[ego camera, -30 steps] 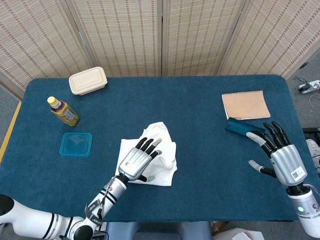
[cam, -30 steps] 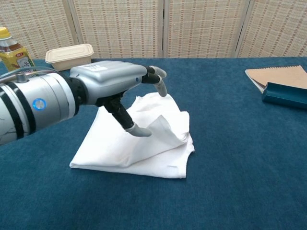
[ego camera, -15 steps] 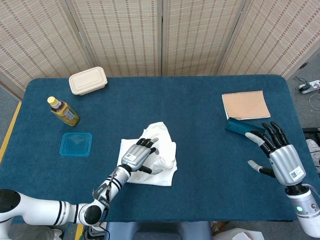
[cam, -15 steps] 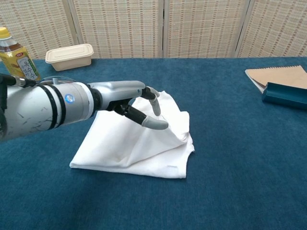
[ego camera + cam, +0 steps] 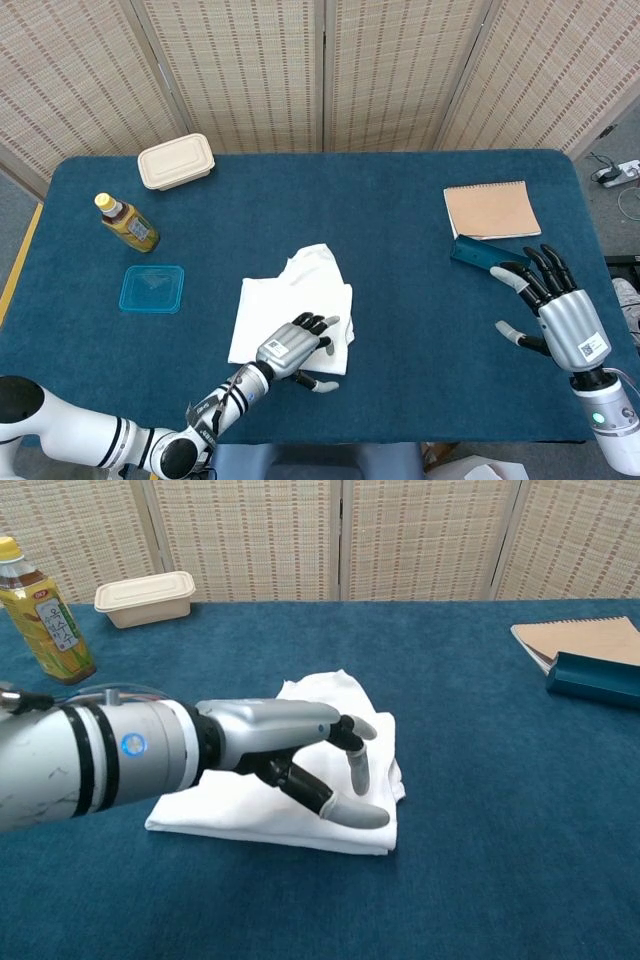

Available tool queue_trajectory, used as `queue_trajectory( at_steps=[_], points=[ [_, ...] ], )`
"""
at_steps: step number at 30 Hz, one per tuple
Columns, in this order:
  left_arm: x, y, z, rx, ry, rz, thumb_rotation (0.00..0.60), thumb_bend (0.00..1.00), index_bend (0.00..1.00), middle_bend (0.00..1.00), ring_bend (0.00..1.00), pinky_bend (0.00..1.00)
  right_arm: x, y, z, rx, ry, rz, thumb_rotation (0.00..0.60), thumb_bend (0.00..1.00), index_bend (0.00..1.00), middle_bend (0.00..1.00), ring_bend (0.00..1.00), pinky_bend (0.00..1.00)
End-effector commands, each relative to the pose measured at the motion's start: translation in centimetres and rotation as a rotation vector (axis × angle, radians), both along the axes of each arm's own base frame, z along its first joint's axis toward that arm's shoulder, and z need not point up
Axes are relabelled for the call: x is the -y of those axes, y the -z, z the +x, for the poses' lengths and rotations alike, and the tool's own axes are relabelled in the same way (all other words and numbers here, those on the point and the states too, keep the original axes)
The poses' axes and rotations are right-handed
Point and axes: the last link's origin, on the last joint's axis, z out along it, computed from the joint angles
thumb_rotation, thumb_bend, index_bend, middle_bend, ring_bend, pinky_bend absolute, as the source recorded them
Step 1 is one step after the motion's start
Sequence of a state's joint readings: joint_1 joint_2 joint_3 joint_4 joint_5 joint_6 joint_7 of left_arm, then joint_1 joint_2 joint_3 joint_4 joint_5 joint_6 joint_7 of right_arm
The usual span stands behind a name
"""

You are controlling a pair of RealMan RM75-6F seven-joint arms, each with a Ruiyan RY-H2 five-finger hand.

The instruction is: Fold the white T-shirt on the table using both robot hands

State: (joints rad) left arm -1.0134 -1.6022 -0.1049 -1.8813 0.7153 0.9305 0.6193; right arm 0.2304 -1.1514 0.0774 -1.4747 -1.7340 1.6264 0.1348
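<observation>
White T-shirt (image 5: pixel 290 305) lies folded directly under the open, empty left hand (image 5: pixel 297 345); right hand (image 5: pixel 555 310), open too, well apart.

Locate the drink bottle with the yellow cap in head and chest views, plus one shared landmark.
Head view: the drink bottle stands near the table's left edge, between the beige lunch box and the blue square lid.
Chest view: the bottle is at the far left edge of the picture, upright, left of the lunch box.
Shared landmark: the beige lunch box, behind the bottle and a little to its right in both views.
</observation>
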Motion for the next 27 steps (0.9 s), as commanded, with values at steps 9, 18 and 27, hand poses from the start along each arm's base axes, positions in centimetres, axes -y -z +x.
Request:
queue_trajectory(
  at_steps=[9, 18, 27],
  points=[
    [-0.6, -4.0, -1.8, 0.045, -0.012, 0.168, 0.257, 0.18, 0.33, 0.03, 0.02, 0.0, 0.0, -0.3, -0.2, -0.049, 0.026, 0.057, 0.6, 0.11, 0.24, 0.24, 0.07, 0.01],
    [-1.5, -10.7, -9.9, -0.016, -0.103, 0.525, 0.6, 0.18, 0.22, 0.03, 0.02, 0.0, -0.4, -0.3, -1.5, -0.124, 0.12, 0.143, 0.6, 0.19, 0.24, 0.2, 0.07, 0.1],
    [1.4, -15.8, -17.1, -0.066, -0.268, 0.703, 0.6, 0.18, 0.2, 0.03, 0.02, 0.0, -0.9, 0.2, -2.9, -0.152, 0.184, 0.163, 0.6, 0.25, 0.23, 0.19, 0.09, 0.16]
  ],
)
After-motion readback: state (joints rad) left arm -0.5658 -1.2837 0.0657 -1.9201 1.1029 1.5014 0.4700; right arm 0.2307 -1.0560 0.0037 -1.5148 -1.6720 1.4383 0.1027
